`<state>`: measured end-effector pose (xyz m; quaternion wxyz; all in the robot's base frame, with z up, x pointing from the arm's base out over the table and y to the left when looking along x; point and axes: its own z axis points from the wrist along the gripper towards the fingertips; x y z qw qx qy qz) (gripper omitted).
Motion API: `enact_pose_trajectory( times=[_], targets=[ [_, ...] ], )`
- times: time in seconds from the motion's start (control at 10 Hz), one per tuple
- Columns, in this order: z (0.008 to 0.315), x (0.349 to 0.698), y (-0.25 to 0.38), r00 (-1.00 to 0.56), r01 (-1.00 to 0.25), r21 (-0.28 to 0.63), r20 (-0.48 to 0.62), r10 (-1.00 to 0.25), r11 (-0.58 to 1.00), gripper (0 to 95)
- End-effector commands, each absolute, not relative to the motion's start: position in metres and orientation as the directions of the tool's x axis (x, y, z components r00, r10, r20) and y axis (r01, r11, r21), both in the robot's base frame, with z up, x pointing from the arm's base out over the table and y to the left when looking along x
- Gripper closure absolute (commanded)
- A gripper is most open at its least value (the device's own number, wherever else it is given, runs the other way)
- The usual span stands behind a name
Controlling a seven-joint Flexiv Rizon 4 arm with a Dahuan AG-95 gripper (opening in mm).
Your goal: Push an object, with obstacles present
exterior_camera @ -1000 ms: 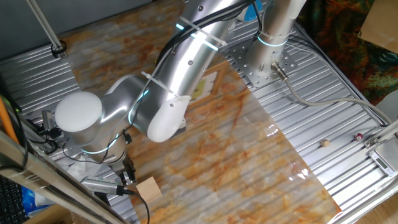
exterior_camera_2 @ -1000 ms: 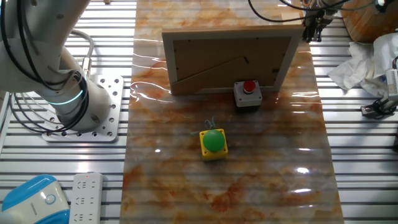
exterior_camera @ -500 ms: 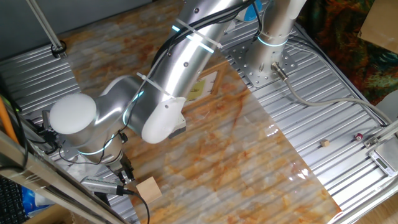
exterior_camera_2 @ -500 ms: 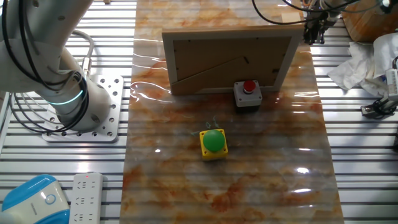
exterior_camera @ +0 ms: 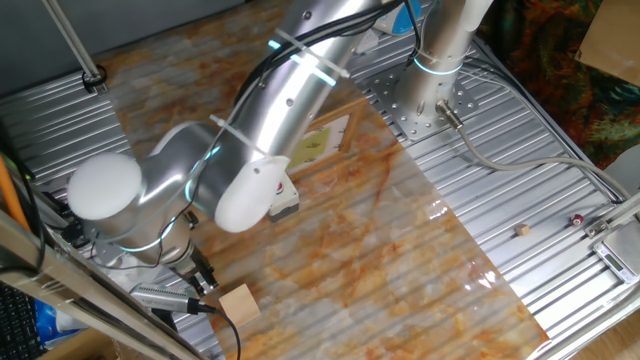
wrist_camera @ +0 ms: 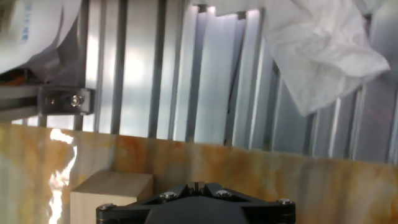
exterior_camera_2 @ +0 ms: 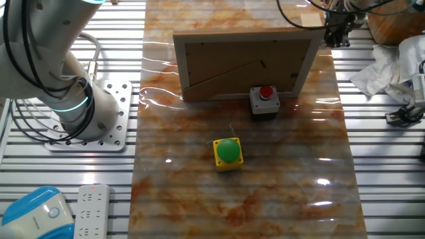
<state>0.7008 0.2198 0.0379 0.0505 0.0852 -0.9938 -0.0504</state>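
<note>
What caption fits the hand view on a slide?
Hand view: the wooden cube sits low left on the marbled mat, crumpled white paper on metal slats beyond.

No words, numbers or brand marks can be read in any view; a white sheet (wrist_camera: pixel 28 31) at the upper left of the hand view carries a short line of blue print, too blurred to make out.

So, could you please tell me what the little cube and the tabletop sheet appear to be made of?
The cube looks like unfinished light wood: matte tan faces and faint grain in the hand view. The sheet looks like glossy marbled orange vinyl or laminate, showing bright glare patches; its exact material is uncertain.
</note>
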Motion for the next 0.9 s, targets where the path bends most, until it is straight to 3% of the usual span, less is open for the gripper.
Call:
enact_pose_trajectory(
  times=[0.1,0.9],
  targets=[
    [0.0395,0.6973,0.2186,-0.978,-0.192,0.116,0.059,-0.200,0.974,95.0],
    [0.0395,0.6973,0.2186,-0.977,-0.215,0.124,-0.022,-0.213,0.969,95.0]
  ],
)
